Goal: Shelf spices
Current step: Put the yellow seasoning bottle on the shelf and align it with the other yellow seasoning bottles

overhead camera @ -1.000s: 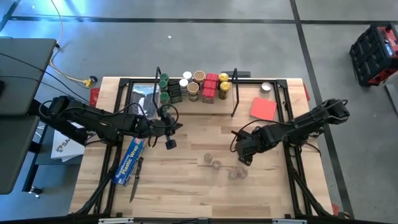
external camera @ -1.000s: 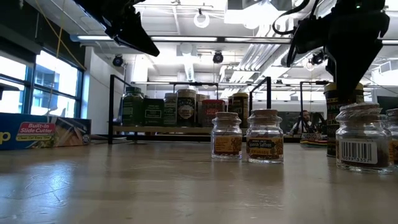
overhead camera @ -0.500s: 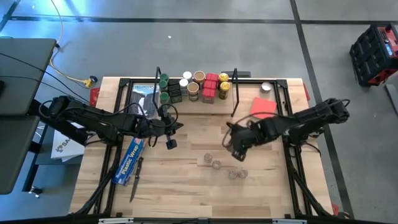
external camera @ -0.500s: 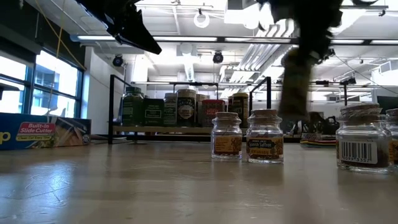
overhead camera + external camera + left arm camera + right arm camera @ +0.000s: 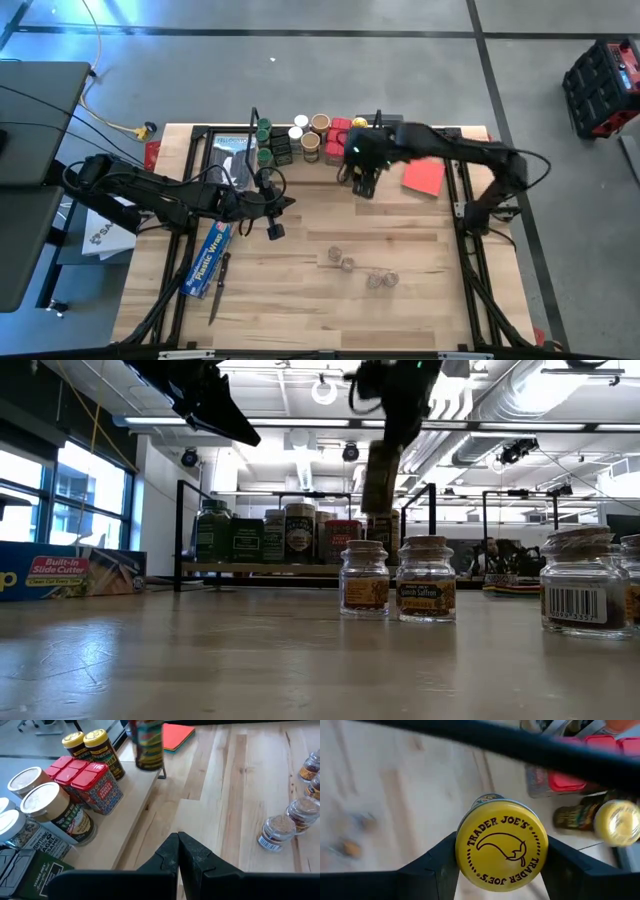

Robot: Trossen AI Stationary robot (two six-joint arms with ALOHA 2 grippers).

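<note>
The shelf (image 5: 318, 163), a black wire rack with a light wooden board, stands at the table's far edge. On it stand green-lidded (image 5: 263, 130), white- and tan-lidded jars, red tins (image 5: 338, 140) and yellow-lidded jars (image 5: 360, 125). My right gripper (image 5: 362, 182) hangs in front of the shelf's right end, shut on a yellow-lidded spice jar (image 5: 501, 845), which also shows in the air in the low view (image 5: 380, 478). Four tiny clear jars (image 5: 348, 264) stand on the table's near middle. My left gripper (image 5: 178, 837) waits shut above the table left of centre (image 5: 285, 204). My right gripper pinches the jar between its two fingers (image 5: 437, 865), one on each side of the jar's top at the lid's rim (image 5: 462, 851). The fingers come from above, pointing steeply down. The jar hangs below them nearly upright, lid up, lifted clear of table and shelf (image 5: 145, 745).
A long blue plastic-wrap box (image 5: 208, 258) and a thin dark tool (image 5: 218, 295) lie at the near left. A flat red card (image 5: 423, 175) lies right of the shelf, a small round tin (image 5: 428, 140) beyond it. Bare wood lies between the shelf and the tiny jars.
My right gripper has risen from beside the tiny jars at the table's near right and swung toward the far edge and left, to the shelf's right end, rolling as it went. The yellow-lidded jar has been lifted off the table and carried along.
</note>
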